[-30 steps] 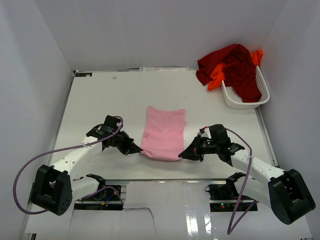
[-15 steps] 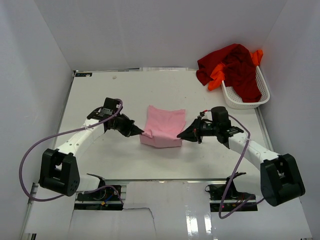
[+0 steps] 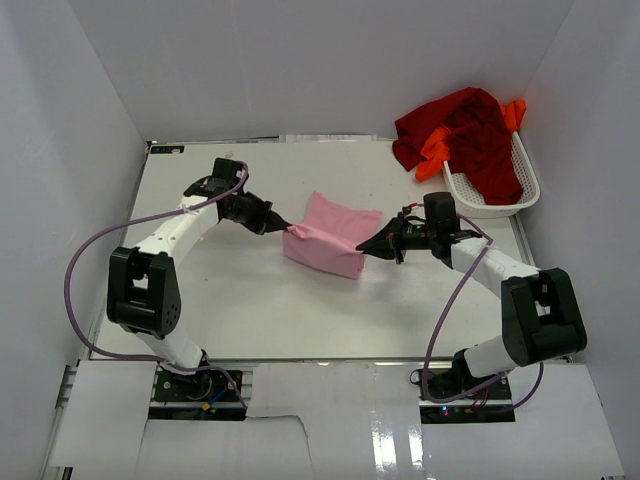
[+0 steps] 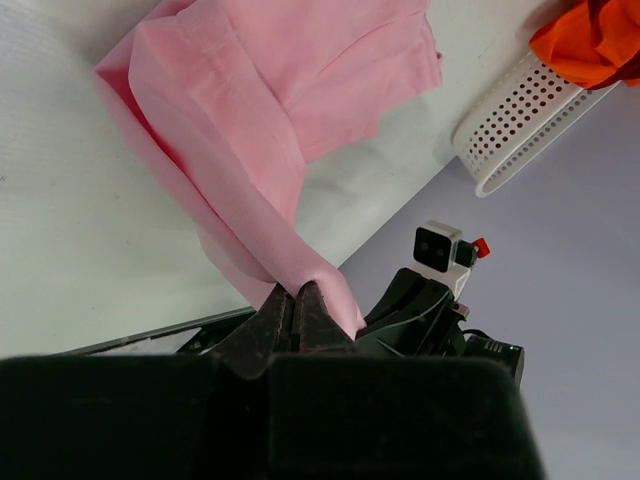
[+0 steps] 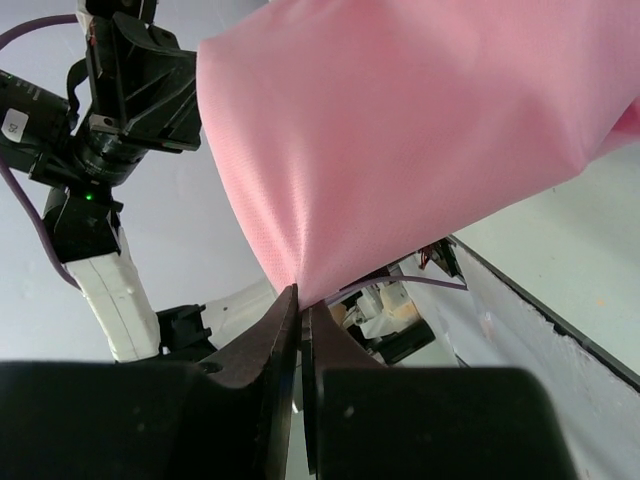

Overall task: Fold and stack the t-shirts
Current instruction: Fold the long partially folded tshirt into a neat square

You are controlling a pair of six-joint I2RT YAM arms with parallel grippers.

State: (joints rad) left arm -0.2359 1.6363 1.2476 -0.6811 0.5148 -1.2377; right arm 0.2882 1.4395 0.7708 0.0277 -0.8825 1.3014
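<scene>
Since a second ago both arms have swung away from their bases, carrying the near edge of the pink shirt (image 3: 330, 245) up and toward the far side of the desk (image 3: 240, 310). The cloth now doubles over itself rather than lying flat.

The left hand (image 3: 278, 226) is pressed together on the shirt's left corner. Its wrist view shows the fingertips (image 4: 297, 300) shut on a pinch of pink cloth (image 4: 270, 90), which runs from them down to the desk. The right hand (image 3: 366, 247) is likewise pressed together on the right corner, and from its wrist the tips (image 5: 298, 300) nip a point of the pink cloth (image 5: 420, 130), which spreads wide above them. The shirt hangs as a sagging band between the two hands, around the middle of the desk, its far part lying on the surface.

Farther off, in the far right corner, sits a white mesh basket (image 3: 470, 205), well apart from the pink shirt. A dark red shirt (image 3: 475, 130) is heaped in it and spills over the far rim, with an orange shirt (image 3: 435, 152) showing at its edges.
</scene>
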